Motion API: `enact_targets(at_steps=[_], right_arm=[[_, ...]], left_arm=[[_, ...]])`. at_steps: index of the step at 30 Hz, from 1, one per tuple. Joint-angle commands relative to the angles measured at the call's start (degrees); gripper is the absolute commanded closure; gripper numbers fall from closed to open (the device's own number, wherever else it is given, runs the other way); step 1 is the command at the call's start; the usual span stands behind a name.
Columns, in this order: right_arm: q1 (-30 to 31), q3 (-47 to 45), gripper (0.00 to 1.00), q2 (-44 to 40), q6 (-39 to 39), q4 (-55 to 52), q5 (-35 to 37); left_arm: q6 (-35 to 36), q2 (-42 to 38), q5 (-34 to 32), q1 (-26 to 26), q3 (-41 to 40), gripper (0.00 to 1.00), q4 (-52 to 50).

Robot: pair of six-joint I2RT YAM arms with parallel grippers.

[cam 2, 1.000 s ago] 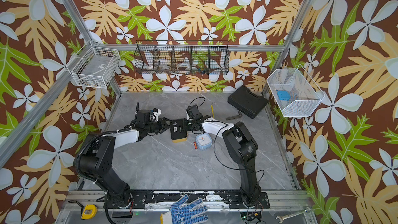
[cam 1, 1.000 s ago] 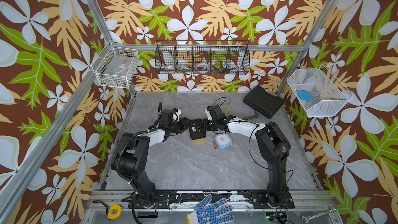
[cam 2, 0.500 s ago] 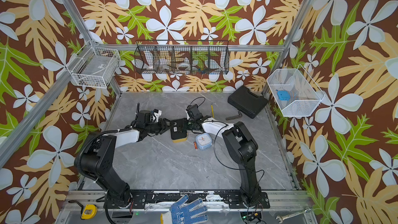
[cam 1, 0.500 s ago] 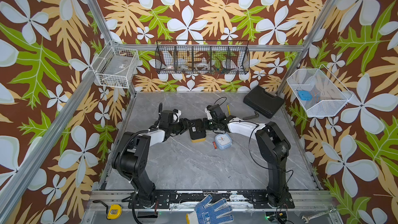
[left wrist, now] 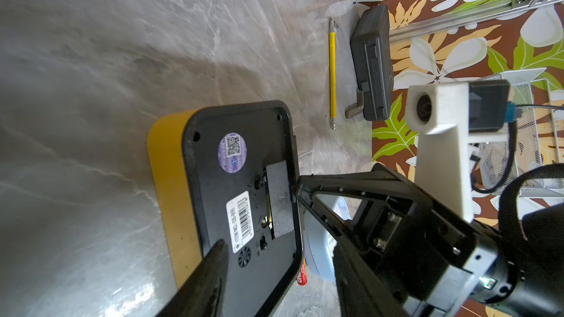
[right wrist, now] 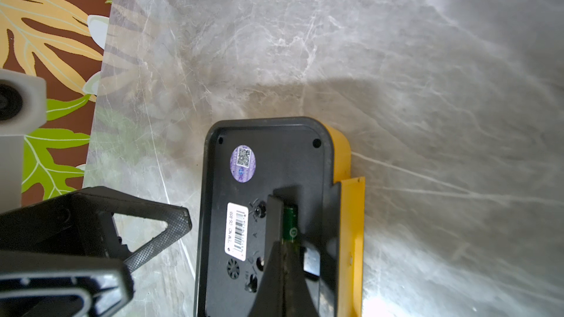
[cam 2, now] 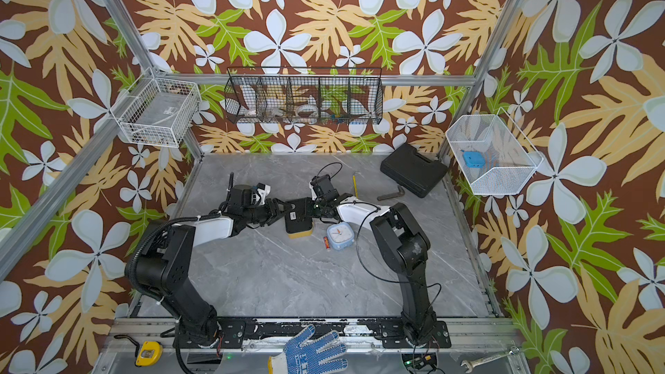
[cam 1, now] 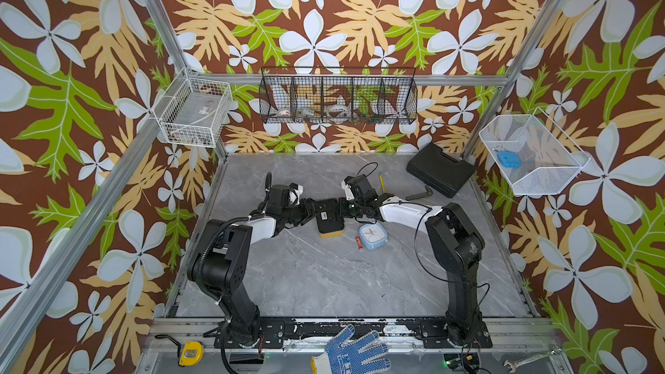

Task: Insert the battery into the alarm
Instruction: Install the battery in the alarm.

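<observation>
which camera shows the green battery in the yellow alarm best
The right wrist view: close up, the green battery lies in the open slot on the alarm's black back. In the left wrist view a grey flap hides nearly all of it; in both top views it is too small to see.

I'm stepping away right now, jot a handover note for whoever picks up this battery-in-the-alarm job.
Left pincer: fingers apart at the alarm, one fingertip by its edge; clamped or only bracing, I cannot tell.
Right pincer: shut, tip down at the battery bay in the alarm's back.
Things: alarm lies back up; a green battery sits in the bay, the cover ajar beside it. A red battery lies loose by the blue clock.
Done: battery is in the bay; fully seated or not, unclear.
Left to do: probably press it home, close the cover, back both arms off.
</observation>
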Motion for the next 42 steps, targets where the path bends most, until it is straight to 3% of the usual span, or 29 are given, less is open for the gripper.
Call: enact_targets(at_steps=[1, 42], right_arm=[[0.09, 0.09, 1.0, 0.17, -0.06, 0.47, 0.28], [0.09, -0.04, 1.0, 0.71, 0.49, 1.95, -0.19]], left_arm=[[0.28, 0.25, 0.38, 0.03, -0.11, 0.43, 1.05], [0.37, 0.85, 0.38, 0.04, -0.04, 0.43, 0.61]])
